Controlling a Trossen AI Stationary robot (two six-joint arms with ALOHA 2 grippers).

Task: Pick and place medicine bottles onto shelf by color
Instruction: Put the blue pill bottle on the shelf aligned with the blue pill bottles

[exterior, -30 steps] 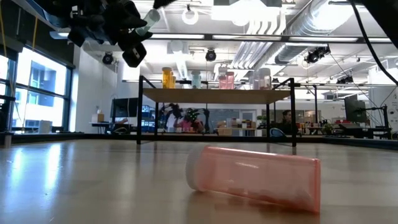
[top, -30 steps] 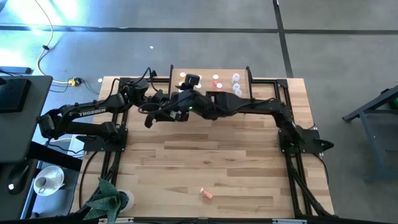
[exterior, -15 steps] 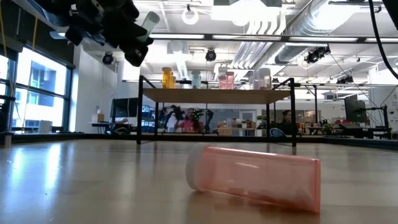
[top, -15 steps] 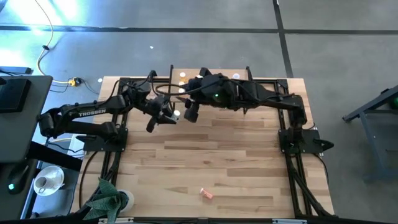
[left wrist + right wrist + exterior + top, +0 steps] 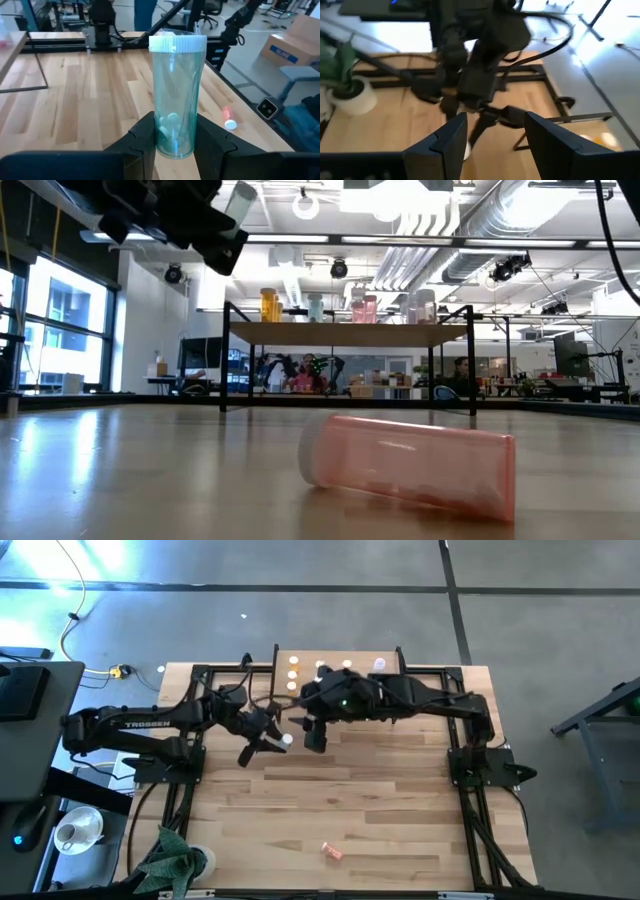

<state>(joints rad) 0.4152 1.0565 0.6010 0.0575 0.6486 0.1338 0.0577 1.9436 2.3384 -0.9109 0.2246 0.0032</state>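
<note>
My left gripper (image 5: 268, 743) is shut on a clear green medicine bottle (image 5: 175, 100) with a white cap, high above the table's middle; it also shows in the low view (image 5: 238, 202). My right gripper (image 5: 316, 737) is open and empty (image 5: 492, 130), just right of the left one, in front of the shelf (image 5: 385, 672). The shelf (image 5: 350, 333) carries orange (image 5: 270, 305), green (image 5: 316, 307), pink (image 5: 363, 308) and clear (image 5: 425, 308) bottles standing upright. A pink bottle (image 5: 332, 852) lies on its side near the table's near edge (image 5: 410, 465). My left gripper pinches the green bottle's lower body (image 5: 174, 142) between its two fingers, one on each side. The capped end (image 5: 177, 42) sticks out beyond the fingertips. The bottle is lifted clear of the table and tilted in the low view, cap end higher.
Black frame rails (image 5: 440, 675) run beside the shelf at the table's far edge. A green plant in a white pot (image 5: 175, 858) stands at the near left corner. Bare wood lies between the grippers and the pink bottle.
My right gripper has drawn back from the shelf toward the table's near edge and now hangs beside the left gripper. My left gripper has gone a little toward the near edge, still holding the green bottle.
</note>
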